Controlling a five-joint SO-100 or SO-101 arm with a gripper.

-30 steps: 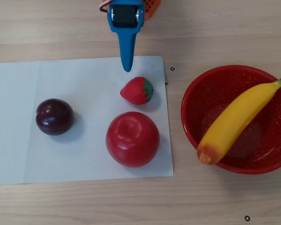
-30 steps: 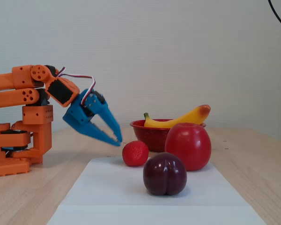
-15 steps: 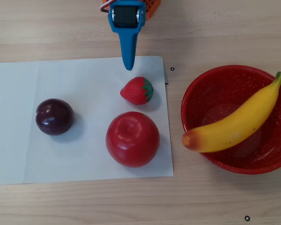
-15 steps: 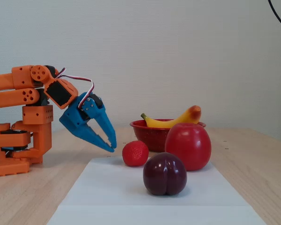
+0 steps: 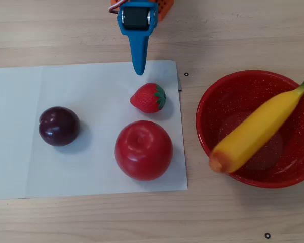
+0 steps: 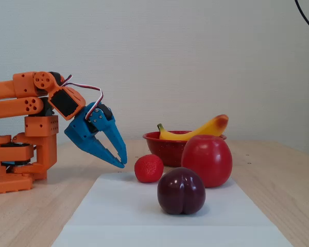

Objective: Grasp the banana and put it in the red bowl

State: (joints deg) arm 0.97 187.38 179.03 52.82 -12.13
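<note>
The yellow banana (image 5: 258,129) lies slanted in the red bowl (image 5: 207,101) at the right. Its green stem rests over the far rim and its orange blunt end sticks out over the near-left rim. In the fixed view the banana (image 6: 206,129) rises above the bowl (image 6: 165,149). My blue gripper (image 5: 139,71) is shut and empty. It points down at the top edge of the white paper, just above the strawberry and well left of the bowl. In the fixed view the gripper (image 6: 122,162) hovers low over the table, left of the strawberry.
On the white paper (image 5: 20,152) sit a strawberry (image 5: 148,98), a red apple (image 5: 143,150) and a dark plum (image 5: 59,126). The orange arm base (image 6: 20,154) stands at the left in the fixed view. The table is bare wood around the paper and bowl.
</note>
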